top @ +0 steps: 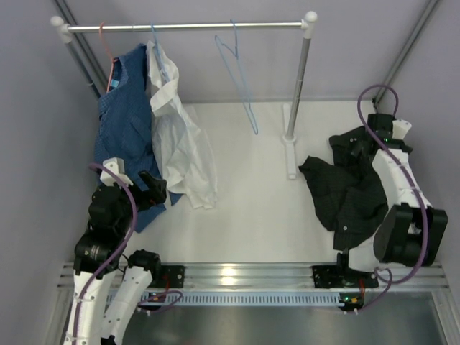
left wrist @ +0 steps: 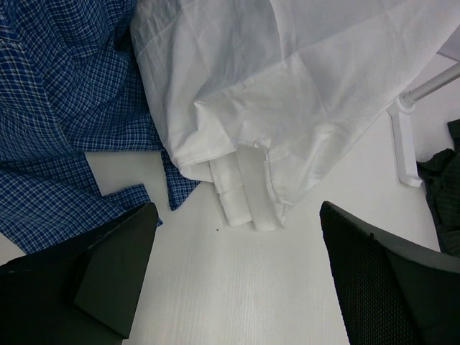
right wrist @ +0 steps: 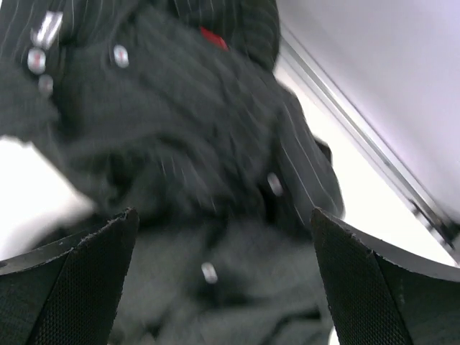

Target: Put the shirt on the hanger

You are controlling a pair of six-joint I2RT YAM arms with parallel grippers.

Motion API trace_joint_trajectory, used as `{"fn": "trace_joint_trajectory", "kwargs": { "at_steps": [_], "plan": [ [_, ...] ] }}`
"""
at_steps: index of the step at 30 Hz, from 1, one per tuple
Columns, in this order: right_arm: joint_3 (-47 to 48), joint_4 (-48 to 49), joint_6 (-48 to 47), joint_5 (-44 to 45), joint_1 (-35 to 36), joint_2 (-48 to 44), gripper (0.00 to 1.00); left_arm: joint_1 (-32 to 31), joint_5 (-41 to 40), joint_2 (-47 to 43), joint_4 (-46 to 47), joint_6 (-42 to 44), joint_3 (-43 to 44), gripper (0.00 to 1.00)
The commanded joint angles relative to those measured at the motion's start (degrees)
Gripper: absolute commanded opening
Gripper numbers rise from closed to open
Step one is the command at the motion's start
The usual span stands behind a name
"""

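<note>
- Two end effectors, both with jaws wide open and holding nothing. The right end effector (right wrist: 223, 215) is right over the shirt (top: 345, 194). The left end effector (left wrist: 236, 215) is by the white shirt (top: 180, 136) hem, well apart from it.
- The shirt is a crumpled heap on the right of the surface (top: 251, 208). Its long axis runs roughly near-to-far, and you're over the far end.
- Fabric is a soft black pinstripe weave with small shiny buttons (right wrist: 121, 54) and a red tag (right wrist: 208, 36). Folds look loose, so expect drape.
- The hanger (top: 241, 72) is a thin light-blue wire triangle on the rail (top: 187, 26), up and left of the shirt.
- Your right arm is nearer, so I'd grasp with it.
</note>
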Motion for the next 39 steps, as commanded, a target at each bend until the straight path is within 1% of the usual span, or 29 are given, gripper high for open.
{"fn": "trace_joint_trajectory", "kwargs": {
  "at_steps": [1,3,5,6,8,9,11,12,13,14,15,17,18,20,21,23,24,25,26,28,29,30,31,33,35,37,38,39],
  "plan": [
    [6.21,6.35,-1.07,1.37,-2.41,10.07,0.99,-1.13,0.80,0.19,3.45,-0.08,-0.25,0.98],
    [7.44,6.27,-2.03,-4.06,-3.73,17.26,0.99,-1.58,0.71,-0.16,3.45,-0.08,-0.25,0.98],
    [7.01,6.53,-1.95,-4.71,-3.92,20.28,1.00,-2.02,0.53,-0.34,3.54,-0.08,-0.25,0.98],
    [6.66,7.92,-2.47,-7.84,-3.92,21.60,0.99,-2.11,0.53,-0.43,3.45,-0.08,-0.25,0.98],
    [6.83,8.55,-4.06,-12.68,-3.92,24.76,0.88,-2.63,0.53,-0.60,3.45,-0.08,-0.34,0.98],
    [7.18,8.99,-3.97,-15.23,-3.92,25.82,0.77,-2.89,0.53,-0.69,3.54,-0.16,-0.34,0.98],
    [6.66,10.13,-3.88,-15.78,-3.83,25.92,0.58,-3.25,0.36,-0.78,3.54,-0.08,-0.34,0.98],
    [6.05,10.74,-4.40,-16.04,-3.65,25.05,0.46,-3.34,0.27,-0.86,3.45,-0.16,-0.34,0.98],
    [5.70,10.84,-4.50,-15.26,-3.22,23.99,0.19,-3.51,0.10,-1.21,3.54,-0.16,-0.34,0.98],
    [5.08,11.19,-4.67,-13.86,-2.43,22.42,0.07,-3.69,0.01,-1.39,3.45,-0.16,-0.34,0.98],
    [4.21,11.45,-4.93,-11.85,-0.25,18.49,0.00,-3.69,0.09,-1.48,3.54,-0.25,-0.43,0.98],
    [3.59,11.37,-5.29,-9.55,2.83,13.29,0.00,-3.69,-0.08,-1.57,3.54,-0.16,-0.43,0.98],
    [2.63,11.36,-5.46,-8.15,6.16,7.34,0.00,-3.69,-0.08,-1.57,3.45,-0.25,-0.43,0.98],
    [1.92,10.84,-5.46,-6.74,10.65,1.34,0.00,-3.69,-0.26,-1.13,3.45,-0.17,-0.43,0.98],
    [1.13,10.75,-5.64,-6.64,14.76,-4.09,0.00,-3.69,-0.43,-1.22,3.54,-0.25,-0.43,0.98],
    [1.12,7.95,-5.03,-6.90,18.57,-8.51,0.00,-3.69,-0.61,-1.39,3.45,-0.25,-0.43,0.98],
    [0.86,6.98,-4.76,-7.34,22.15,-12.54,0.00,-3.69,-0.87,-1.57,3.54,-0.25,-0.43,0.98],
    [0.68,5.06,-4.50,-8.91,23.84,-14.41,0.00,-3.69,-1.05,-1.57,3.54,-0.17,-0.43,0.98],
    [0.16,4.25,-3.63,-9.88,26.99,-18.69,0.00,-3.69,-1.22,-1.83,3.45,-0.25,-0.43,0.98],
    [-0.28,2.76,-2.83,-13.13,29.91,-23.02,0.00,-3.69,-1.75,-2.09,3.45,-0.08,-0.34,0.98],
    [-0.28,1.36,-2.13,-17.15,32.53,-26.87,0.00,-3.69,-1.93,-2.18,3.45,-0.16,-0.26,0.98],
    [-0.11,0.39,-1.86,-19.19,33.86,-28.56,0.00,-3.69,-2.45,-2.62,3.36,-0.16,-0.34,0.98],
    [0.15,-0.67,-1.95,-23.91,34.92,-29.79,0.00,-3.69,-2.72,-2.88,3.45,-0.08,-0.43,0.98],
    [-0.10,-4.27,-2.04,-26.67,37.82,-32.87,0.00,-3.69,-3.16,-3.32,3.36,-0.25,-0.43,0.98],
    [-4.66,-5.16,0.50,-28.00,40.10,-36.03,0.00,-3.69,-3.60,-3.59,3.36,-0.34,-0.52,0.98],
    [-10.36,-1.75,3.22,-30.18,41.60,-37.97,0.00,-3.69,-4.12,-3.59,3.36,-0.34,-0.52,0.98],
    [-16.66,0.18,5.85,-31.59,43.53,-38.94,0.00,-3.69,-4.30,-3.50,3.45,-0.43,-0.52,0.98],
    [-19.59,3.94,7.27,-31.69,45.02,-38.86,0.00,-3.69,-4.48,-3.42,3.36,-0.34,-0.52,0.98]
  ]
}}
